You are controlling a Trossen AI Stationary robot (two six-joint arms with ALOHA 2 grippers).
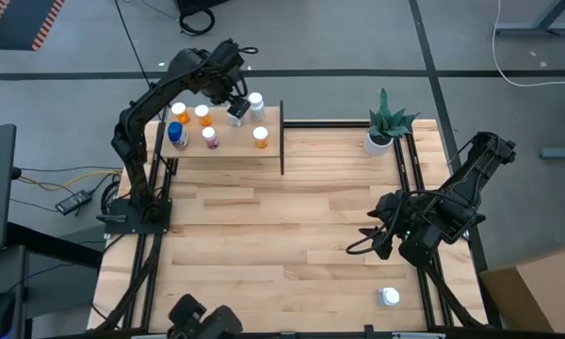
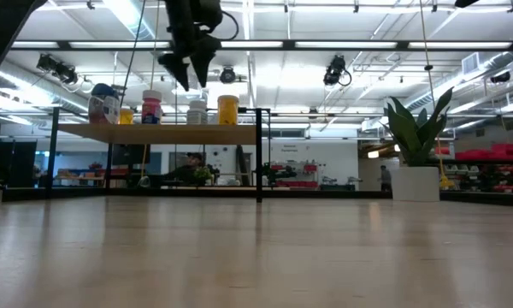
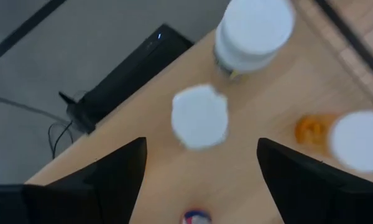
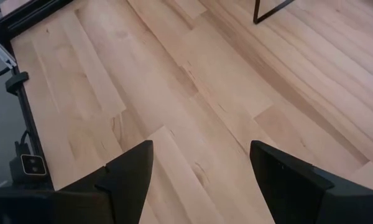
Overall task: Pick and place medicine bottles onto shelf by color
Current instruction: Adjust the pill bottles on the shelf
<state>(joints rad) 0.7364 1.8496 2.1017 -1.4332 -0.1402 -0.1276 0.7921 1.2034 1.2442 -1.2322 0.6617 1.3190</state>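
The shelf stands at the table's far left and carries several medicine bottles: orange ones, a blue one, a pink-bodied one and two white ones. My left gripper hangs open above the shelf, pointing down. Below it a small white-capped bottle stands upright on the board, with the fingers on either side and clear of it. In the low view the gripper hangs above the bottle row. My right gripper waits open over bare table at the right.
One white-capped bottle stands on the table near its front right corner. A white pot with a green spiky plant stands at the far right. A black frame rail runs between shelf and plant. The table's middle is bare wood.
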